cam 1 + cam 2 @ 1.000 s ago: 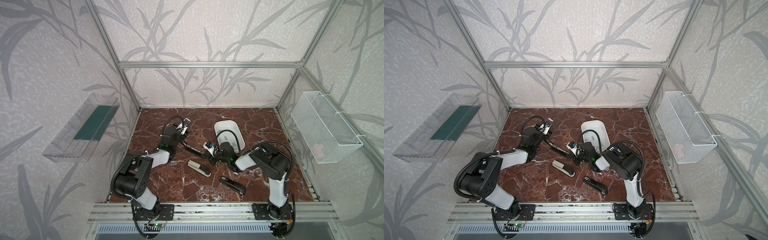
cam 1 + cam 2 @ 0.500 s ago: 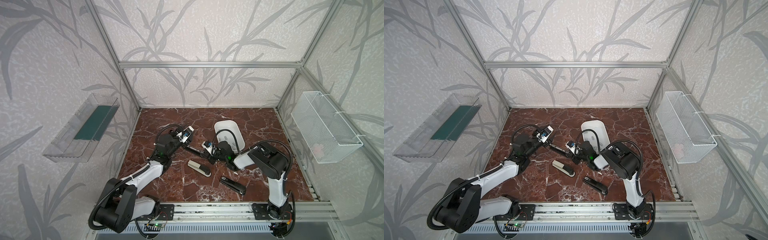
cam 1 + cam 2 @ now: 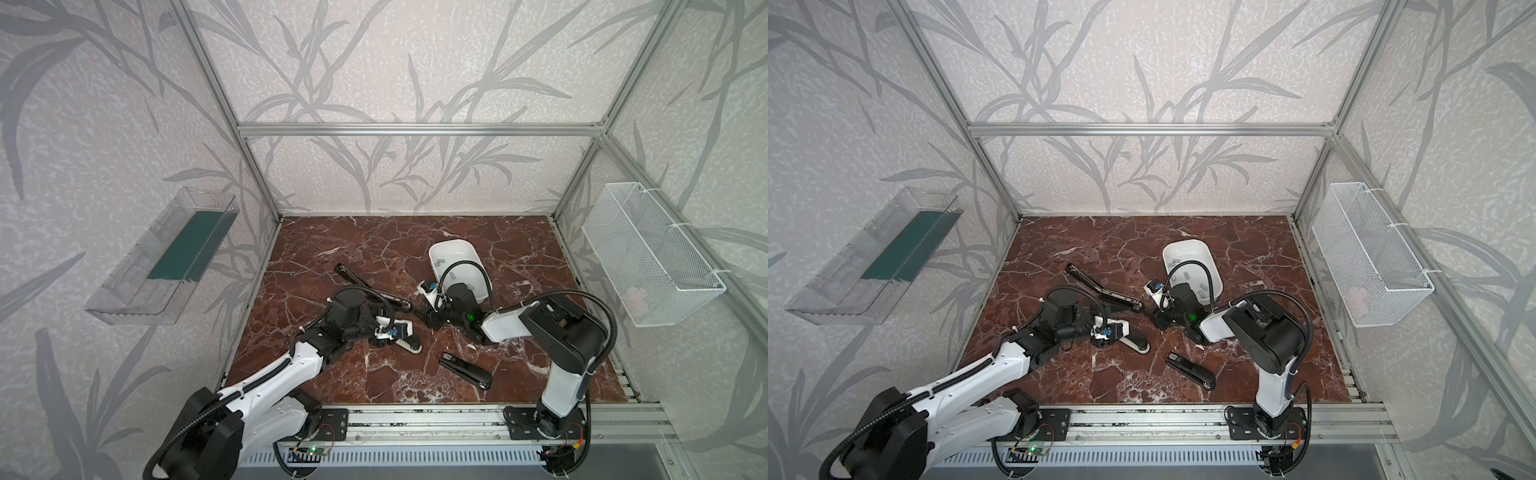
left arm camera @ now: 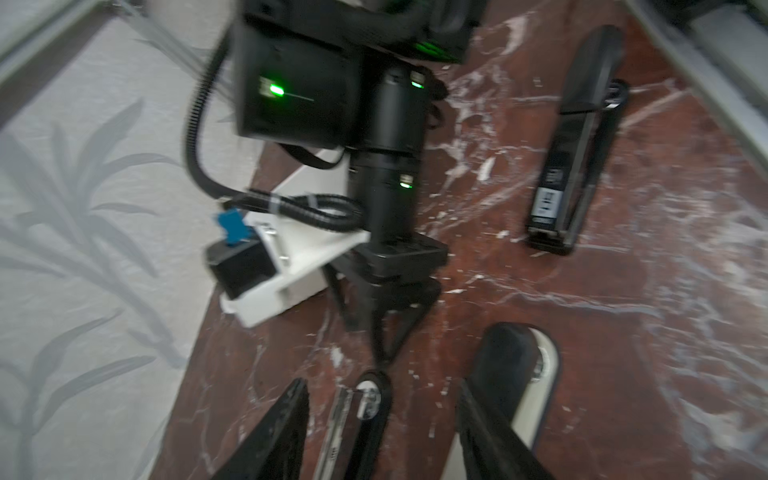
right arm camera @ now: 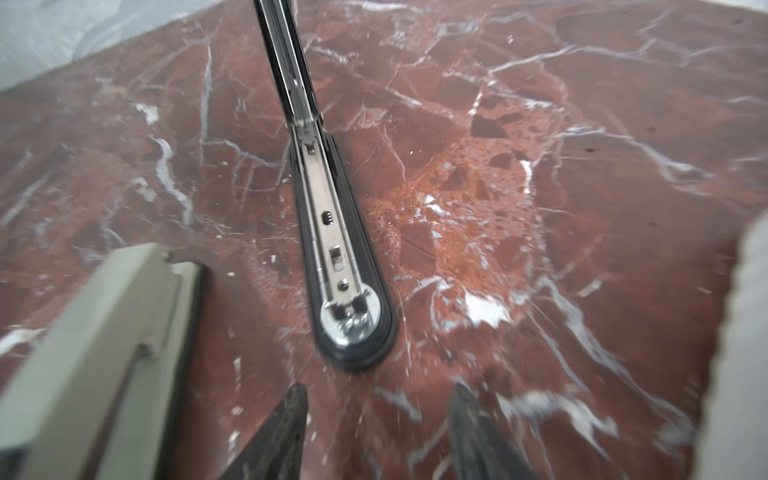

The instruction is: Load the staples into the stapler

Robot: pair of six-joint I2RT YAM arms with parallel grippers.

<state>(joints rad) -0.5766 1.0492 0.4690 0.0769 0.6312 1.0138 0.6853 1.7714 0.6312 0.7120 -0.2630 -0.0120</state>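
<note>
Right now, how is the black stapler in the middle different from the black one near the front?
The middle stapler is swung wide open, showing its shiny metal channel; the front stapler is folded shut. The middle stapler looks long and thin, the front stapler shorter and chunkier. Only the front stapler shows a white label. Both are black and lie on the marble table.
</note>
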